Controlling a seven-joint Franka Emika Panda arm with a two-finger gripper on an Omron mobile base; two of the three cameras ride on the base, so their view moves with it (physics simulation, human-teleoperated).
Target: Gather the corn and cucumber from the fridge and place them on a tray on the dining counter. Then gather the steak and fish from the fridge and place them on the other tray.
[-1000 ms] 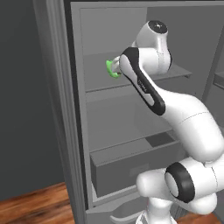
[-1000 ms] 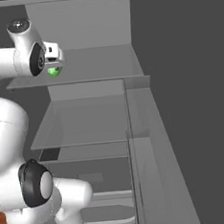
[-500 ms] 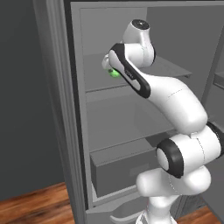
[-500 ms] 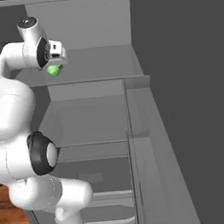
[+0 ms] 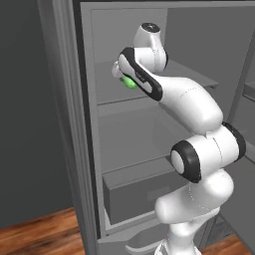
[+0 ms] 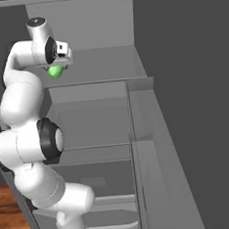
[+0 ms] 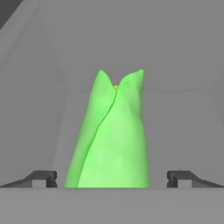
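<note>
Corn (image 7: 111, 140) lengthwise between wide-spread fingers (image 7: 41, 178), split pointed tip away from the gripper (image 7: 111, 179).

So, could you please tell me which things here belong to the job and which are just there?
Part of the job:
- the corn, lying between the open tips of the pincer
- the fridge, door open

Just there:
- the fridge's lower drawer
- the wooden floor
</note>
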